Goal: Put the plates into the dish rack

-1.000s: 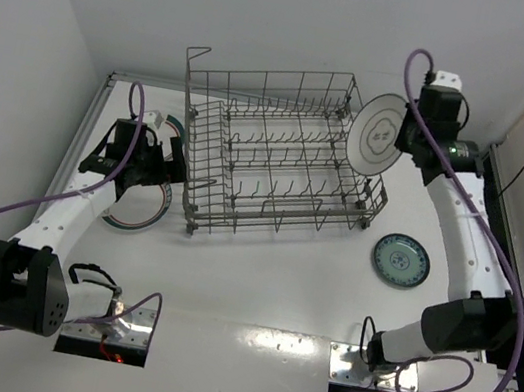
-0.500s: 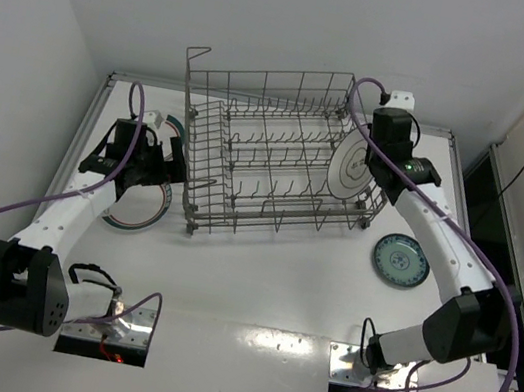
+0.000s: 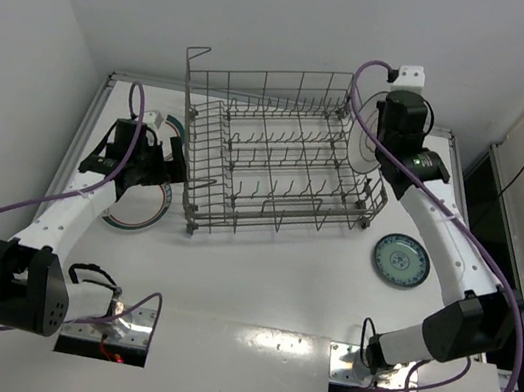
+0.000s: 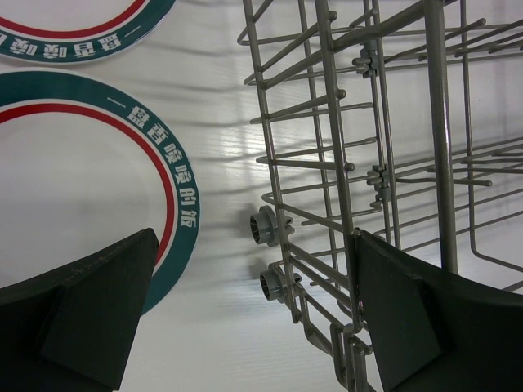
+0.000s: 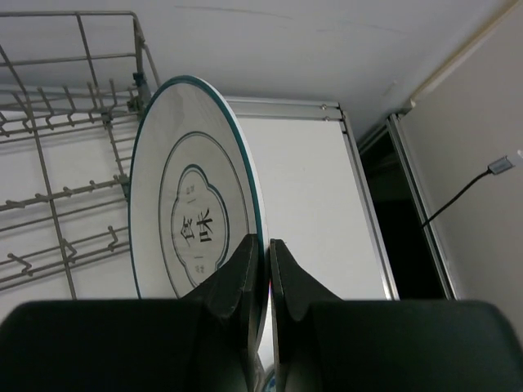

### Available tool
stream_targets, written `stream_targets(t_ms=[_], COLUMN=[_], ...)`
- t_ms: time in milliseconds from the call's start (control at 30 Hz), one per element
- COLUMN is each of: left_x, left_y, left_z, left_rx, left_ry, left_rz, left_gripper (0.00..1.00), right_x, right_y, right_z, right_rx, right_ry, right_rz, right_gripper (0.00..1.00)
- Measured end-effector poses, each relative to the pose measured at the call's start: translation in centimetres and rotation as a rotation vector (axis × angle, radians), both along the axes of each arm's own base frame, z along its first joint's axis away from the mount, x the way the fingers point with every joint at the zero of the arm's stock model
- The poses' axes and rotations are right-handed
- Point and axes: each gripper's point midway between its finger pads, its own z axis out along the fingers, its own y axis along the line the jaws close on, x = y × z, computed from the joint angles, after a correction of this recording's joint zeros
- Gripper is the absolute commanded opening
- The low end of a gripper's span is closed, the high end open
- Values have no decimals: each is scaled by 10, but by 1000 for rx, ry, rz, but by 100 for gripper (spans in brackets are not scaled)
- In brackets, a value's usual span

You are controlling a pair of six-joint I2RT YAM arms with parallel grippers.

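The right pincer (image 5: 260,265) is pinched tight on the lower rim of the dark-rimmed plate (image 5: 192,204), which stands on edge above and ahead of its fingers, raised clear of the table (image 3: 256,286) (its printed face is turned toward the wire side). The rack (image 3: 269,157) sits just to the left of that pincer, its right end wall close beside the plate; whether plate and wire touch cannot be told. The teal plate (image 3: 400,259) lies flat on the table well below and behind the right pincer, toward that arm's base. The left pincer (image 4: 253,278) gapes wide and holds nothing, hanging over the table with the rack's left end wall and two small wheels just ahead, between its fingers. To the left in its wrist view one ringed plate (image 4: 176,204) lies flat, partly under the left finger, and a second ringed plate (image 4: 73,37) lies flat further ahead, apart from the first.
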Motion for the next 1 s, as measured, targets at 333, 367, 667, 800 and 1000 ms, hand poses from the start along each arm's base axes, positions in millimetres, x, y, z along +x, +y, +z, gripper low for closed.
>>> stream_targets(t_ms=[333, 367, 667, 800, 1000], left_x=[1, 1, 2, 2, 3], left_y=[0, 0, 0, 0, 0], left_z=[-1, 0, -1, -1, -1], left_rx=[0, 0, 0, 0, 0], left_ry=[1, 0, 1, 2, 2], left_rz=[0, 0, 0, 0, 1], left_gripper=[100, 100, 100, 100, 100], right_x=[17, 16, 16, 18, 14], right_y=[7, 8, 15, 19, 22], right_z=[-59, -70, -97, -98, -109], right_rx=[-72, -79, -97, -93, -39], right_ry=[89, 111, 153, 152, 209], right_rz=[56, 60, 107, 125, 110], right_gripper=[0, 0, 0, 10, 54])
